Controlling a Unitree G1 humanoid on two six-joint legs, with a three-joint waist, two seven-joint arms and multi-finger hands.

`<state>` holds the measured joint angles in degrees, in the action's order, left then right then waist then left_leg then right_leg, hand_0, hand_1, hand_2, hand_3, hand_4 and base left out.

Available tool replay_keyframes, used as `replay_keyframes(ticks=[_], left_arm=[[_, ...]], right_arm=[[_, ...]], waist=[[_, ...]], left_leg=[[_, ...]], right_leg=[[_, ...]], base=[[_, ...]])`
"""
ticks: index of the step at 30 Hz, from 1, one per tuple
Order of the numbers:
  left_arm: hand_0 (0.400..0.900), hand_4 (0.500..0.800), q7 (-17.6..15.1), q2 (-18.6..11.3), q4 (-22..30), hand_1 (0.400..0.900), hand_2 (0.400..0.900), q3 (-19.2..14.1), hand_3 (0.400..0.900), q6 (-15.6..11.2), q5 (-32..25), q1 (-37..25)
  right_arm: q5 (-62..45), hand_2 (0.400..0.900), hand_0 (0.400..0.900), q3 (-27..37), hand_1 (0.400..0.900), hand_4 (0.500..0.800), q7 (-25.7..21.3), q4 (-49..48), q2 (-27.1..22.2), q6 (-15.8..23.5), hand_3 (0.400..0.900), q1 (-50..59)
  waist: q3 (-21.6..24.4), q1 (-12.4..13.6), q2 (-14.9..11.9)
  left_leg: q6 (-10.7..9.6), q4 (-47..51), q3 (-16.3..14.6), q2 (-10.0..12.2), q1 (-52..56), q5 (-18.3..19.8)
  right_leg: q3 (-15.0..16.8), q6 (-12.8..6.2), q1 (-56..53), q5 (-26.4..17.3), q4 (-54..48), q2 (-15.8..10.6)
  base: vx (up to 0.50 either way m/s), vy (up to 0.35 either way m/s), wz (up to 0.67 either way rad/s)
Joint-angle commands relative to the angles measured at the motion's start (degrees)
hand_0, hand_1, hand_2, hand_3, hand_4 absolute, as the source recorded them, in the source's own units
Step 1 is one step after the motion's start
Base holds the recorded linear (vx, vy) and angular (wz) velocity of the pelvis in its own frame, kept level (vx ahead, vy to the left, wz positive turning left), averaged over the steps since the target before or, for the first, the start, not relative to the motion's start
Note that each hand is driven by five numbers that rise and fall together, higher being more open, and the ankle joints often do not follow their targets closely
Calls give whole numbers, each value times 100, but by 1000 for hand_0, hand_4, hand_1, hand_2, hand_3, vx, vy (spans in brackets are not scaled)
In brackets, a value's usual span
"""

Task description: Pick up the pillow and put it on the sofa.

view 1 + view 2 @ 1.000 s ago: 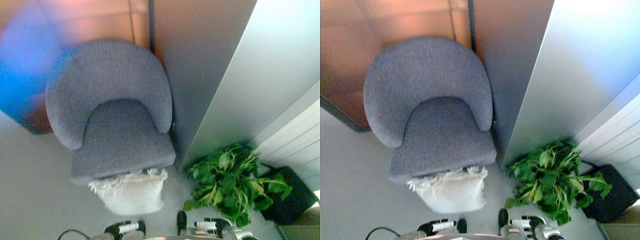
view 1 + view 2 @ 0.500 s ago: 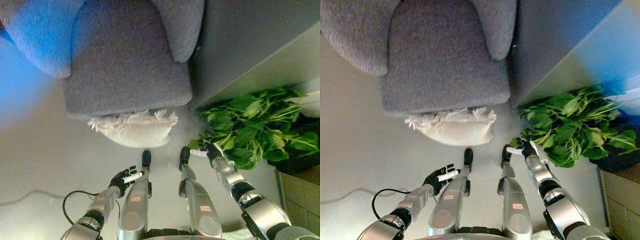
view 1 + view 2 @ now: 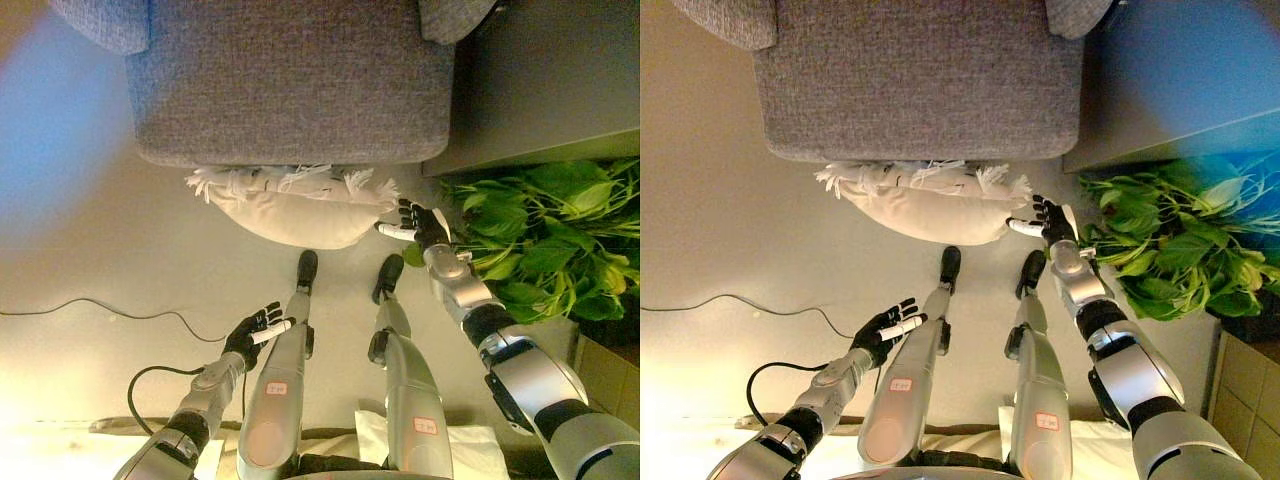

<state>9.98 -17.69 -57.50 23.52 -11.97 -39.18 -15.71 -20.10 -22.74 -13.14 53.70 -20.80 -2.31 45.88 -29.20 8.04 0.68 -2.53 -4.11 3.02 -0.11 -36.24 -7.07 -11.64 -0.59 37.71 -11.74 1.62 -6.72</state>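
Note:
A cream pillow [image 3: 296,210] with fringed edges lies on the floor, leaning against the front of the grey armchair [image 3: 290,80]. My right hand [image 3: 418,222] is open, fingers spread, right beside the pillow's right end, close to touching it. My left hand [image 3: 255,333] is open and empty, low over the floor, well short of the pillow and to its left. The same shows in the right eye view: the pillow [image 3: 930,208], my right hand [image 3: 1045,220] and my left hand [image 3: 886,330].
A leafy green plant [image 3: 545,235] stands right of my right arm. A grey wall panel [image 3: 550,80] runs beside the armchair on the right. A thin dark cable [image 3: 90,312] crosses the floor at left.
The camera has tilted down and closer, so the armchair and pillow fill more of the view. My right hand has reached forward to the pillow's right end. My left hand stays low.

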Motion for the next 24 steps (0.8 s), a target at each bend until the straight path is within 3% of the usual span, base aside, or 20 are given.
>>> replay_keyframes(ticks=[1, 6, 18, 19, 24], left_arm=[[900, 800, 331, 392, 207, 900, 900, 460, 900, -82, -169, 473], [900, 800, 302, 507, 414, 900, 900, 563, 900, -158, -211, 547], [900, 800, 155, 604, 816, 900, 900, 583, 900, -245, -187, 733], [900, 800, 160, 607, 816, 900, 900, 574, 900, -244, -192, 738], [900, 800, 203, 594, 840, 900, 900, 532, 900, -278, -180, 791]], right_arm=[[-125, 900, 900, -161, 900, 800, -102, -55, -512, 111, 900, 337], [-189, 900, 900, -323, 900, 800, 216, -90, -477, 134, 900, 641], [-293, 900, 900, -697, 900, 800, 451, -1033, -148, -46, 900, 540], [-270, 400, 400, -702, 400, 500, 425, -1076, -136, -21, 400, 512], [-78, 400, 400, -756, 400, 500, 452, -1183, -161, -2, 400, 456]], waist=[[-59, 14, 580], [-59, 93, 737], [-59, 148, 743], [-59, 146, 744], [-59, 143, 727]], left_leg=[[142, 363, -352, -333, -511, -308], [142, 259, -337, -345, -837, -313], [104, 243, -340, -309, -1223, -390], [101, 237, -332, -313, -1221, -391], [93, 265, -331, -309, -1150, -398]], right_leg=[[73, -302, 478, 649, 906, 150], [120, -328, 837, 676, 1038, 114], [136, -316, 1210, 716, 1127, 164], [140, -315, 1212, 718, 1135, 170], [143, -319, 1157, 713, 1130, 185]], base=[[34, 77, 7], [28, 75, 4], [6, 41, -1], [-7, 32, -1], [0, 0, 0]])
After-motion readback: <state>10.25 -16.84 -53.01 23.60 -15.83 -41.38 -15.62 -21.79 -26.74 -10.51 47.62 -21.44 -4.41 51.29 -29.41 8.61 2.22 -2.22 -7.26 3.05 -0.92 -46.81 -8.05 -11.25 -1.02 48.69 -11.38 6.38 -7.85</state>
